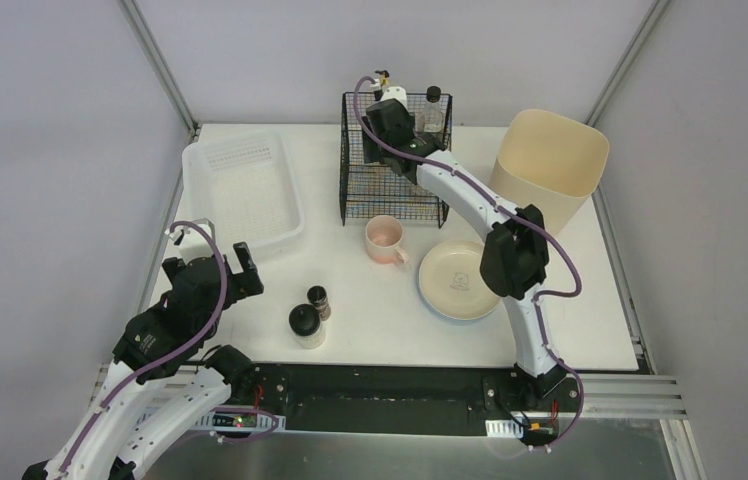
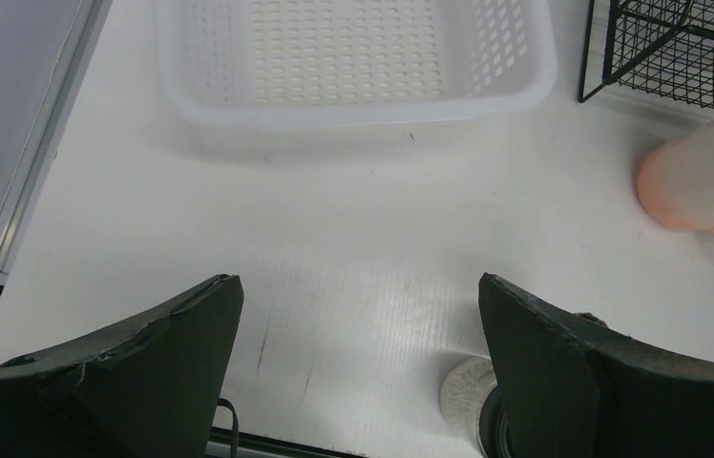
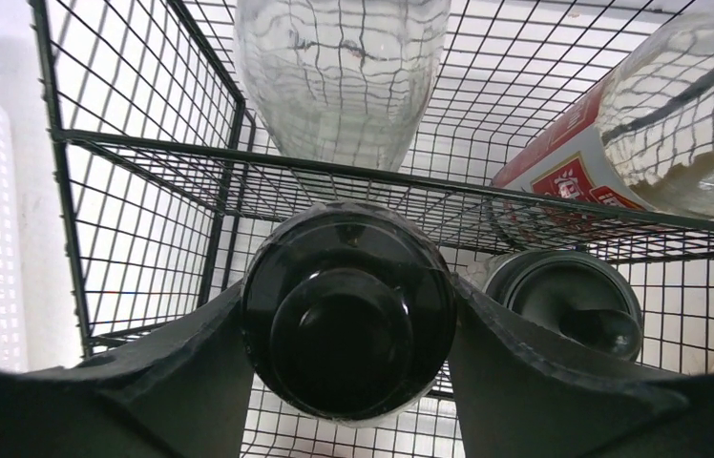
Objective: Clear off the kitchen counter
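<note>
Kitchen counter (image 1: 370, 310) bears tray (image 1: 190, 165), rack (image 1: 342, 160), mug (image 1: 384, 238), plate (image 1: 457, 280).

The kitchen counter (image 1: 375, 312) is a large, flat, matte white rectangular tabletop, lying level.

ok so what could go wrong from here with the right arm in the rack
The right gripper clamps a round black-capped jar inside the black wire rack. Releasing it off level could tip it against the neighbouring black-lidded jar. Pulling out, the fingers could snag the rack's wires or bump the clear glass bottle behind.

Matte kitchen counter (image 1: 380, 312), wire rack (image 1: 368, 190), plastic tray (image 1: 240, 190)
</note>
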`<action>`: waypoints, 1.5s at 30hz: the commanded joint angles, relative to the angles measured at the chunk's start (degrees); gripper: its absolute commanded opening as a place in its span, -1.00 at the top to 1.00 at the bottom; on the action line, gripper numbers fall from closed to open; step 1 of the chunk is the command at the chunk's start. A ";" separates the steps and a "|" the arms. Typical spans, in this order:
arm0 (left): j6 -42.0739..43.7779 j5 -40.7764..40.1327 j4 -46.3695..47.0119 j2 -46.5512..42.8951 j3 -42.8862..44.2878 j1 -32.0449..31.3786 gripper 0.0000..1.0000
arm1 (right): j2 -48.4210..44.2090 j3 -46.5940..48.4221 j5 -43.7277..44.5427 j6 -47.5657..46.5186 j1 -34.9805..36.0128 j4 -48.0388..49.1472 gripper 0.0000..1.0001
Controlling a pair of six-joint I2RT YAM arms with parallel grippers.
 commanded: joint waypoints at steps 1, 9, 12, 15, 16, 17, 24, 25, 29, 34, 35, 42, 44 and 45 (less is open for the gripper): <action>-0.22 0.39 -0.56 0.33 1.45 0.83 -0.99 | 0.33 3.55 1.05 -0.40 -0.59 3.13 0.22; -0.11 0.52 -0.54 0.47 1.44 0.91 -0.99 | 2.58 3.10 -3.21 4.72 -2.55 2.03 0.18; -0.12 0.51 -0.61 0.26 1.39 0.91 -0.99 | 3.78 3.70 -3.89 5.80 -2.82 1.09 0.11; -0.11 0.51 -0.63 0.21 1.36 0.91 -0.99 | 4.95 4.18 -4.28 7.12 -3.18 0.21 -0.10; -0.13 0.52 -0.63 0.26 1.38 0.87 -0.99 | 5.13 4.16 -4.37 7.48 -3.30 0.03 -0.17; -0.13 0.59 -0.55 0.26 1.32 0.91 -0.99 | 5.30 3.98 -4.39 7.92 -3.39 -0.05 -0.23; -0.04 0.75 -0.57 0.50 1.36 0.91 -0.99 | 3.96 3.40 -4.17 8.37 -3.45 -0.01 -0.53; -0.02 0.77 -0.57 0.51 1.38 0.91 -0.99 | 3.58 3.31 -4.26 8.43 -3.43 0.05 -0.55; -0.04 0.73 -0.60 0.57 1.37 0.91 -0.99 | 1.46 2.80 -4.57 8.30 -3.40 -0.05 -0.59; 0.00 0.53 -0.62 0.50 1.30 0.91 -0.99 | -4.47 -1.44 -4.01 7.57 -2.39 2.10 -0.62; -0.03 0.51 -0.59 0.51 1.33 0.91 -0.99 | -5.98 -2.52 -3.27 7.13 -1.94 2.65 -0.62; 0.05 0.38 -0.56 0.51 1.33 0.91 -0.99 | -18.51 -14.72 0.32 3.92 2.46 6.80 -0.65; 0.09 0.42 -0.60 0.61 1.38 0.91 -0.99 | -21.59 -17.72 0.15 3.72 4.39 6.94 -0.66; 0.07 0.35 -0.58 0.69 1.37 0.91 -0.99 | -23.17 -19.42 0.39 3.51 5.45 7.10 -0.67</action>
